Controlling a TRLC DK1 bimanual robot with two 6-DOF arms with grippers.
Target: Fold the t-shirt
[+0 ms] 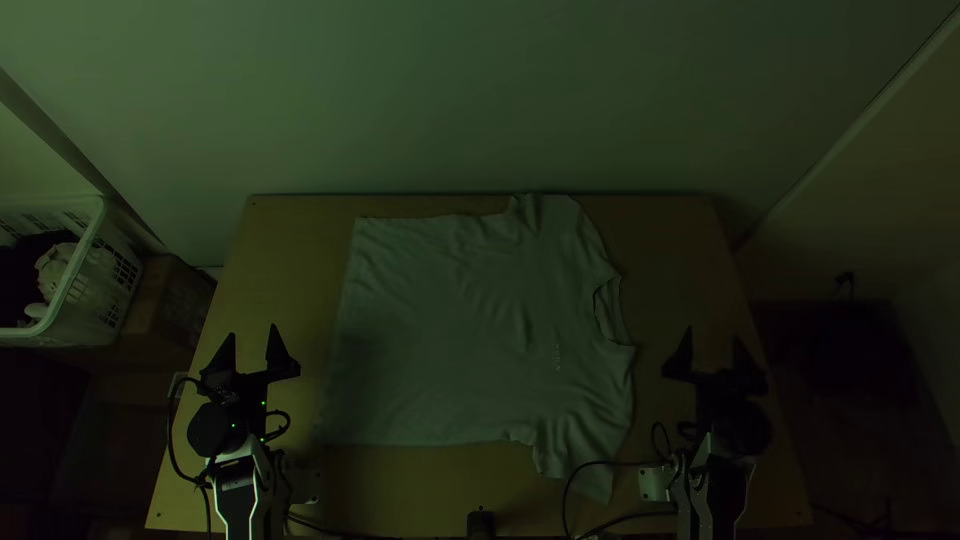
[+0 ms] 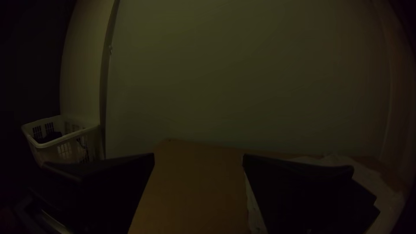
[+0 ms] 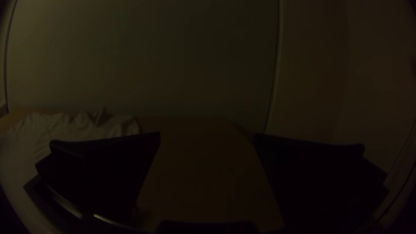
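Note:
A light t-shirt (image 1: 450, 330) lies spread on the table, its collar toward the right and its hem toward the left, with a few wrinkles near the sleeves. My left gripper (image 1: 253, 345) stands open left of the hem, apart from the cloth. To the right of the collar, my right gripper (image 1: 712, 350) is open too, with nothing between its fingers. In the left wrist view, bare wood lies behind the open left gripper (image 2: 198, 158). The right wrist view has the right gripper (image 3: 207, 136) with fingers wide apart and the shirt (image 3: 65, 125) off to one side.
The wooden table (image 1: 270, 240) has bare strips around the shirt. Beyond its left edge stands a white basket (image 1: 75, 285) holding cloth, beside a cardboard box (image 1: 170, 305). Cables (image 1: 565, 500) loop near the right arm by the shirt's lower sleeve. A pale wall rises behind the table.

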